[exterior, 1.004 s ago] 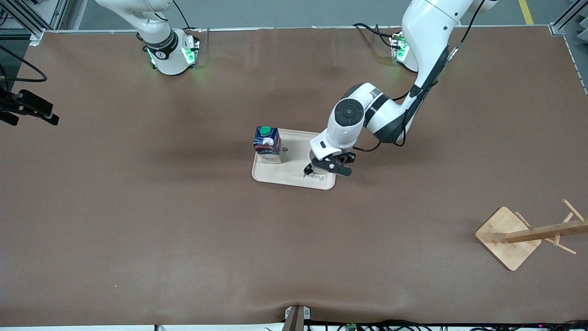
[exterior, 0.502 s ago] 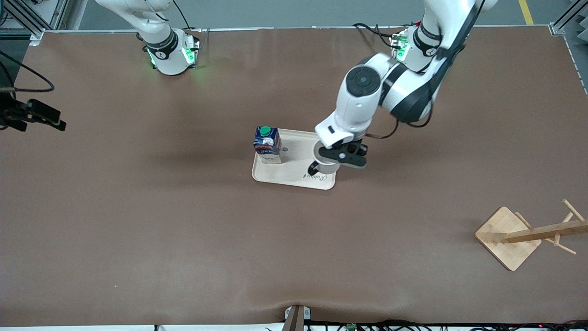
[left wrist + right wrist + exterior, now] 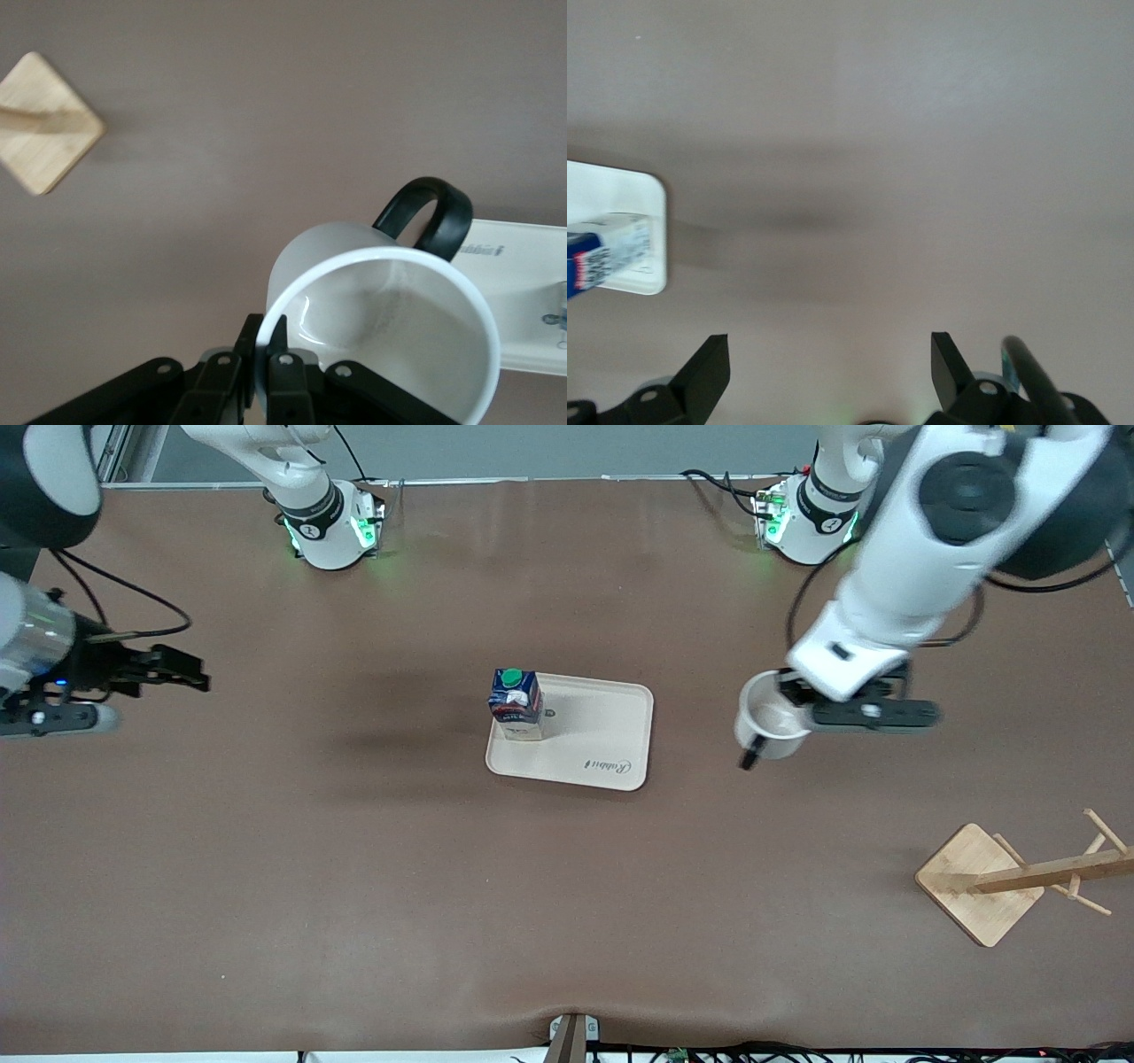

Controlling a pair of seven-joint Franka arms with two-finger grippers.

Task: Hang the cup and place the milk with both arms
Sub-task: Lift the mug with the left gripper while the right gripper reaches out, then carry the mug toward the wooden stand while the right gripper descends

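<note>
The left gripper (image 3: 802,707) is pinching the rim of the cup (image 3: 769,728) between tightly closed fingers, one finger inside the wall and one outside, as the left wrist view shows (image 3: 266,372); the cup (image 3: 390,328) is hanging in the air over bare table between the tray (image 3: 620,726) and the wooden rack (image 3: 1019,877), mouth tilted up toward the front camera and its black handle (image 3: 749,758) pointing down and away from the gripper; the milk (image 3: 516,704) is standing upright on the tray at the corner toward the right arm's end; the right gripper (image 3: 168,673) is hovering with its fingers spread wide and nothing between them, over the table well toward its own end, and its wrist view is catching the tray's edge (image 3: 651,239) and the milk (image 3: 607,252).

By my reading the hanging step is in hand, with the cup lifted and not yet at the rack; the next move is calling for carrying the cup over to the rack, which is standing near the left arm's end and nearer the front camera than the tray, then turning the wrist so the handle loop is lining up with a peg (image 3: 1094,846); the thin rim grip could be letting the cup swing.
</note>
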